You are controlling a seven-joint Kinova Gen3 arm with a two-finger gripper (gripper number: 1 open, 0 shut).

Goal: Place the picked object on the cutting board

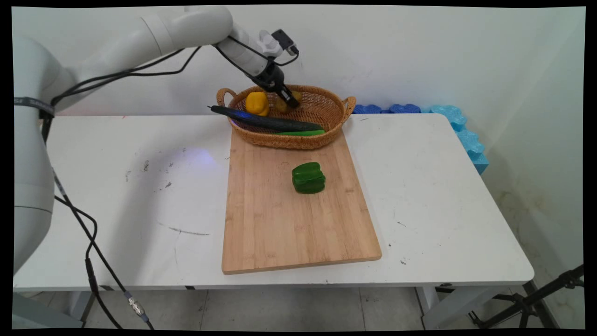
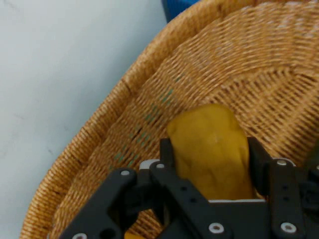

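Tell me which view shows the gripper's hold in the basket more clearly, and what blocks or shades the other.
Hand view: near and clear, the gripper closed on the yellow piece against the basket wall. Main view: the gripper is small and dark inside the basket, the yellow piece mostly hidden behind it; soft arm shadow falls on the table.

The oval woven wicker basket point(image 1: 326, 126) stands at the far end of the rectangular wooden cutting board point(image 1: 280, 224), which lies on the white table point(image 1: 443, 210). In the basket, the yellow bell pepper point(image 1: 257, 103) is at the left, and a dull yellow lumpy vegetable point(image 2: 214, 154) sits between the fingers of the black two-finger gripper point(image 1: 293, 101). The long dark cucumber point(image 1: 266, 121) lies across the basket's near rim. The green bell pepper point(image 1: 308, 178) sits on the board, in front of the basket.
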